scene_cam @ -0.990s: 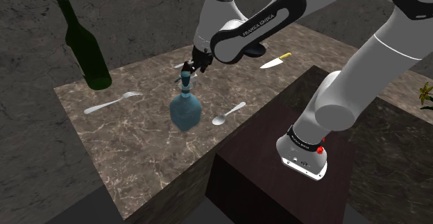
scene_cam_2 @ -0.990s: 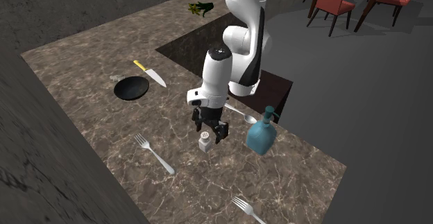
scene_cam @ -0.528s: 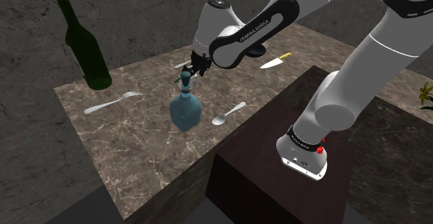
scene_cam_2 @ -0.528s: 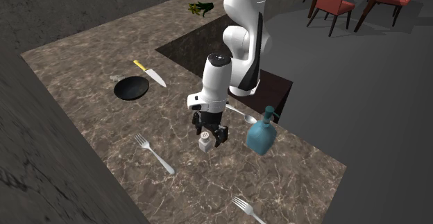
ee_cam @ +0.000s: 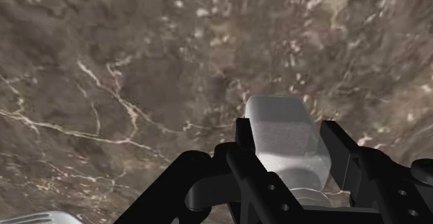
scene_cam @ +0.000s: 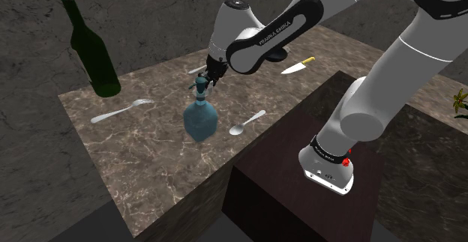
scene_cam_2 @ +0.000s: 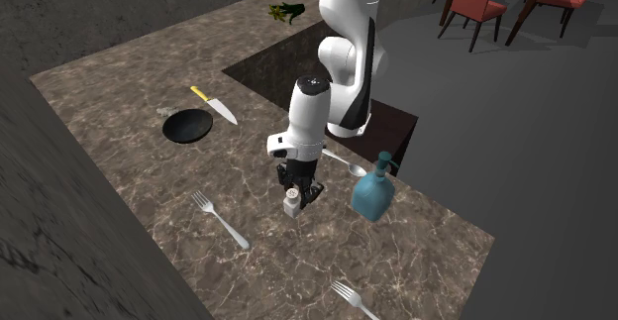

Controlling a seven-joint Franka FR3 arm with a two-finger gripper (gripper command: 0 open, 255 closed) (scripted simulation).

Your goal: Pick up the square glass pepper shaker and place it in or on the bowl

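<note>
**Second exterior view.** The round black bowl [scene_cam_2: 187, 126] rests on the brown marbled counter [scene_cam_2: 158, 181]. The yellow-handled kitchen knife [scene_cam_2: 214, 105] lies just beside the bowl at 2 o'clock. A silver fork [scene_cam_2: 220, 219] lies at 5 o'clock from the bowl. The square translucent pepper shaker with a pale cap [scene_cam_2: 293, 206] stands upright on the counter at 4 o'clock from the bowl, well apart from it. The all-black two-finger gripper [scene_cam_2: 297, 195] points down directly over the shaker. A silver spoon [scene_cam_2: 343, 162] lies at 1 o'clock from the shaker. The blue pump-top soap dispenser [scene_cam_2: 373, 191] stands at 3 o'clock.

**Wrist view.** The shaker [ee_cam: 281, 136] sits between the black fingers [ee_cam: 243, 138], one on each side. The jaws are still open around its body.

**Shoulder view.** The dark green wine bottle [scene_cam: 91, 49] stands at 10 o'clock from the dispenser [scene_cam: 200, 119]. The gripper [scene_cam: 207, 74] is at 12 o'clock from the dispenser.
</note>
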